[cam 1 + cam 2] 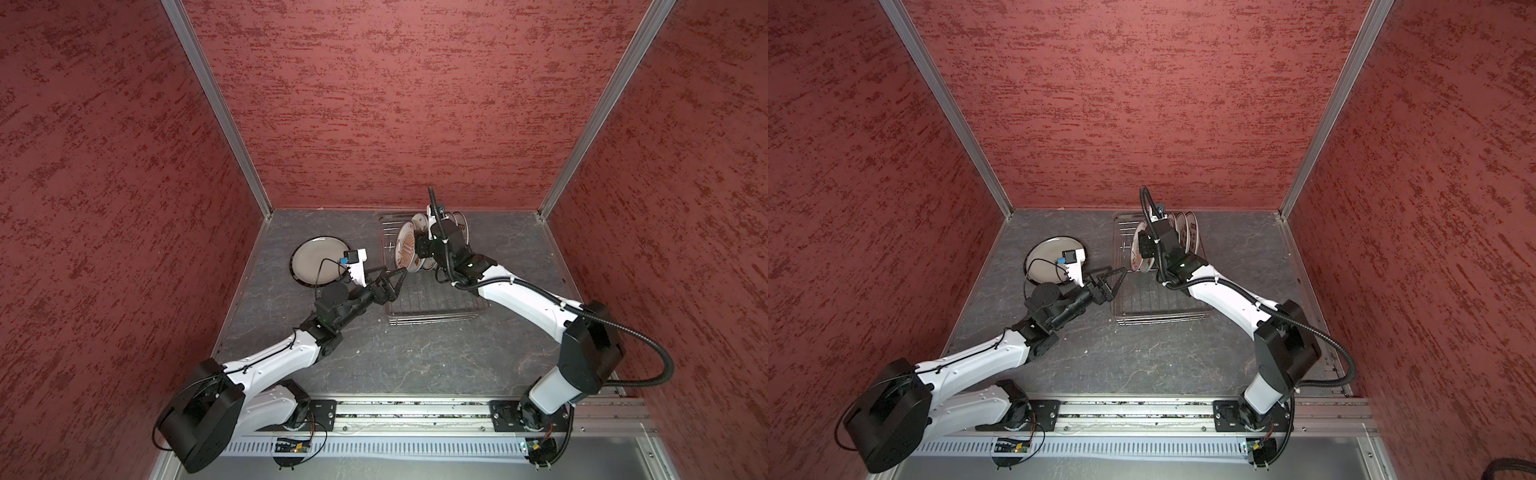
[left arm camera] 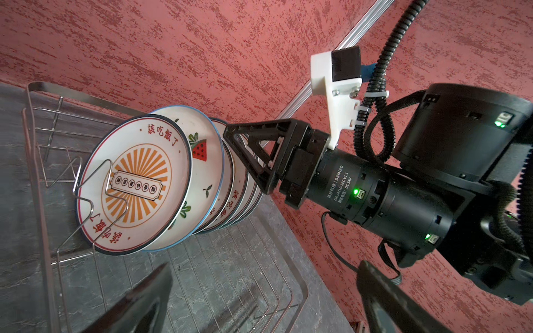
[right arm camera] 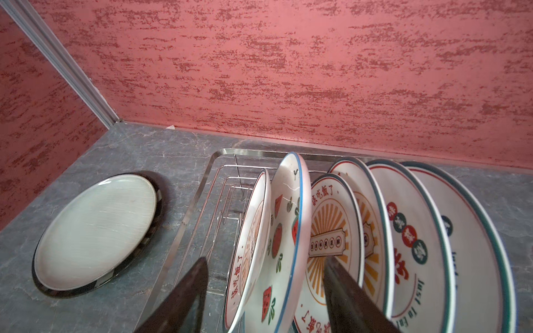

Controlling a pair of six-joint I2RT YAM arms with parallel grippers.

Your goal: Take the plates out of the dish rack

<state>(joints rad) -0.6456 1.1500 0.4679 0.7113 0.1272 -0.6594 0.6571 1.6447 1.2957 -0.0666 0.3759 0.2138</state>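
Both top views look steeply down from high above onto the whole grey stone-patterned tabletop [image 1: 415,357]. The left wrist camera views the silver wire-grid dish rack [image 2: 219,268] and its upright printed round plates [image 2: 135,184] closely, face-on. The right wrist camera sees them closely, edge-on from above.

Red 該吃飯了 rings the sunburst plate [image 2: 135,184]; the right arm's wrist motor [image 2: 343,184] is labelled DAMIAO, DC24V.
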